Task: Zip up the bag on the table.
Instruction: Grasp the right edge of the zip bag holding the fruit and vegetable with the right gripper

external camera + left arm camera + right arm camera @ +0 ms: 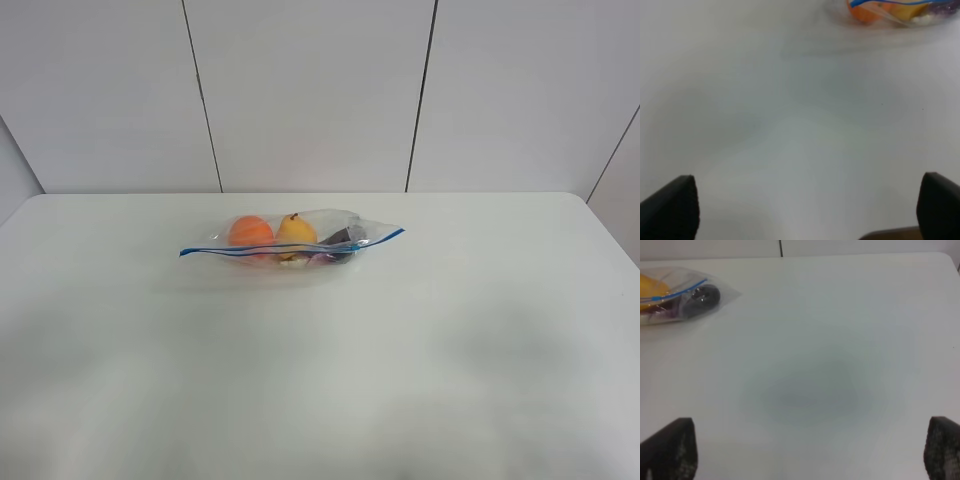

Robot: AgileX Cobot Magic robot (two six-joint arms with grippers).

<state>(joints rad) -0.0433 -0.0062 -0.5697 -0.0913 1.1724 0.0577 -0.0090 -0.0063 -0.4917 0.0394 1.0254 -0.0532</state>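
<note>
We log the bag (292, 240) toward twelve o'clock on the table (320, 380), its blue zip strip (290, 247) seemingly unsealed; left gripper (805, 207) and right gripper (805, 447) gape wide, holding nothing, well apart from it; we judge all the zipping still ahead.

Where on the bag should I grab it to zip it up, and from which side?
Grip the bag by its blue zip strip, probably at the left end, coming from the near side. The strip runs left to right along the near edge, thin and exposed, with the fruit bulging behind it.
</note>
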